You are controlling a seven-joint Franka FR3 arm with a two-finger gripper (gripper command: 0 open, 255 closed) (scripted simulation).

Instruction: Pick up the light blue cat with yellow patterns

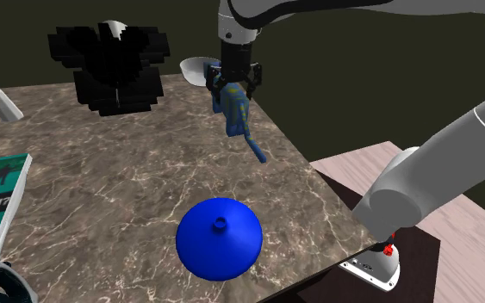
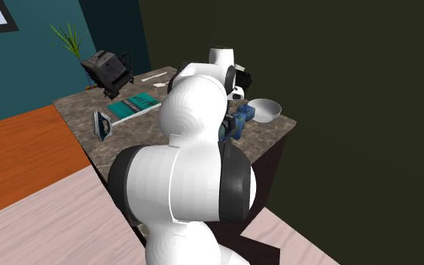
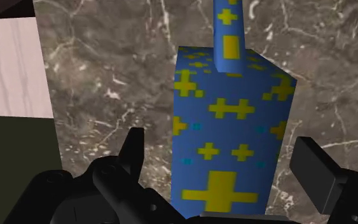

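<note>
A brown marble table stood before a dark wall. The blue cat with yellow crosses was tilted near the table's edge at the shoulder view's right, tail pointing down toward the marble. Whether it rested there could not be told. The black gripper straddled its upper body with fingers spread, and marble showed between each finger and the cat's flanks — bracketed, not clasped. A white bowl lay just behind, and a blue cone sat well apart toward the front. The grasp looked to be the step in hand. It would go best by closing evenly on the flat flanks, clear of the tail — no sideways shove toward the edge — then lifting straight.
</note>
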